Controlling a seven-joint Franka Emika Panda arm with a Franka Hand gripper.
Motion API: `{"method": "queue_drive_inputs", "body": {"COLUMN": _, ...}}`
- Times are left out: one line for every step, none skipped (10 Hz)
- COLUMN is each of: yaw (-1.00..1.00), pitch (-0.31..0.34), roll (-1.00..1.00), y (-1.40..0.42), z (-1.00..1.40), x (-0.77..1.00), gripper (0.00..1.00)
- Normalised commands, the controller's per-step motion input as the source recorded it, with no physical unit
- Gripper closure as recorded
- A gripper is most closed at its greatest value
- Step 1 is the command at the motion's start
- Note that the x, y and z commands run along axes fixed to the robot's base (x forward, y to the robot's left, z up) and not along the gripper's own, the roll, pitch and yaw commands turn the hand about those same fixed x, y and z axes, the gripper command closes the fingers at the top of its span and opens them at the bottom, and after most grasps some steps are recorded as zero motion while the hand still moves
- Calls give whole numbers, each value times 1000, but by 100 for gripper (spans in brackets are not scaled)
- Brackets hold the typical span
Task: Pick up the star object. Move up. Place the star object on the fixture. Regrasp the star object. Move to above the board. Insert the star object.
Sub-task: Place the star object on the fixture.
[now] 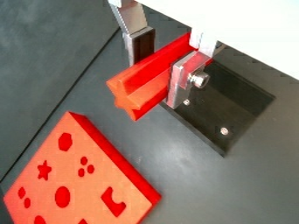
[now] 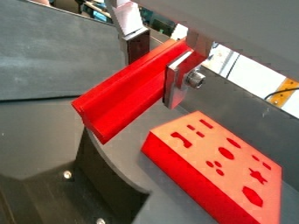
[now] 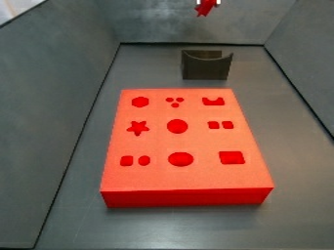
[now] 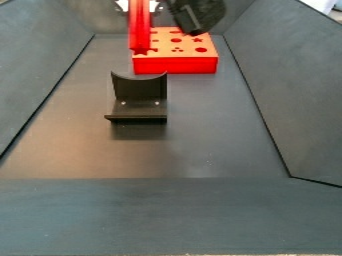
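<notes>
Silver fingers [image 1: 177,80] with dark pads pinch the star object [image 1: 149,81], a long red peg, across its width; the gripper [image 2: 158,63] clamps it from both sides in both wrist views. In a side view the peg [image 4: 138,27] hangs upright, raised above the fixture [image 4: 136,98] and apart from it. The board [image 3: 182,145] lies flat on the floor just beside the fixture [image 3: 206,63], its cut-out holes facing up and unfilled.
</notes>
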Motion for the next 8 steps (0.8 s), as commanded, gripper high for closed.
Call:
{"method": "queue_drive_inputs", "body": {"yaw": -66, "pitch": 220, "roll": -1000, "y": 132, "z": -1000, "x": 156, "gripper": 100}}
{"method": "queue_drive_inputs", "body": {"yaw": -62, "pitch": 210, "roll": -1000, "y": 135, "z": -1000, "x": 129, "gripper": 100}}
{"method": "queue_drive_inputs", "body": {"yaw": -123, "pitch": 207, "roll": -998, "y": 141, "z": -1000, "x": 140, "gripper": 100}}
{"method": "queue_drive_inputs", "body": {"yaw": -161, "pitch": 194, "roll": -802, "y": 138, "z": -1000, "x": 155, "gripper": 100}}
{"method": "queue_drive_inputs", "body": {"yaw": -181, "pitch": 163, "roll": -642, "y": 139, "z": -1000, "x": 164, "gripper": 100}}
{"method": "queue_drive_inputs", "body": {"yaw": -200, "pitch": 109, "roll": -426, "y": 145, "z": -1000, "x": 173, "gripper": 100}}
{"method": "queue_drive_inputs", "body": {"yaw": -201, "pitch": 77, "roll": -284, "y": 141, "z": -1000, "x": 180, "gripper": 100}}
{"method": "queue_drive_inputs", "body": {"yaw": -187, "pitch": 24, "roll": -204, "y": 126, "z": -923, "x": 175, "gripper": 100}}
